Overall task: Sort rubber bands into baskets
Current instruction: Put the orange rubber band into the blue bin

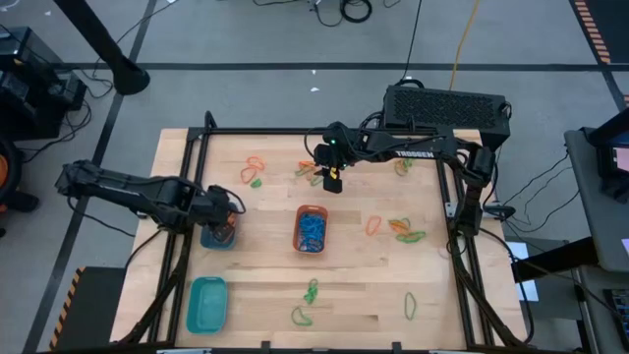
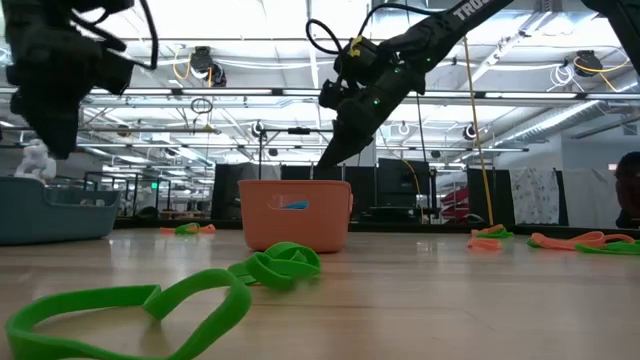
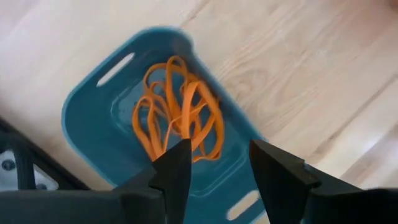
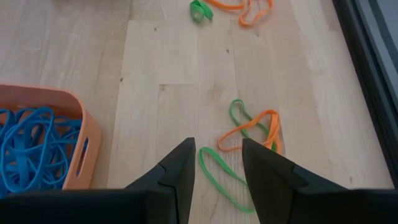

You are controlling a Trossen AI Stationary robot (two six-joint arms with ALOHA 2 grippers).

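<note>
My left gripper (image 3: 219,163) hangs open, pointing down over a small blue basket (image 3: 93,106) near the table's left side, also seen in the high view (image 1: 214,238). Several orange rubber bands (image 3: 177,115) lie tangled on the basket's floor. My right gripper (image 4: 216,163) stands open above the far middle of the table (image 1: 332,179), over a green band (image 4: 217,177) and an orange one (image 4: 255,127). The orange basket (image 1: 312,228) at the table's middle holds blue bands (image 4: 31,146). A teal basket (image 1: 206,303) stands at the near left.
Loose green and orange bands lie scattered: at the far middle (image 1: 254,173), at the right (image 1: 405,231) and near the front edge (image 1: 310,292). Green bands (image 2: 130,305) lie close in the low view. A black frame (image 1: 462,246) borders the table.
</note>
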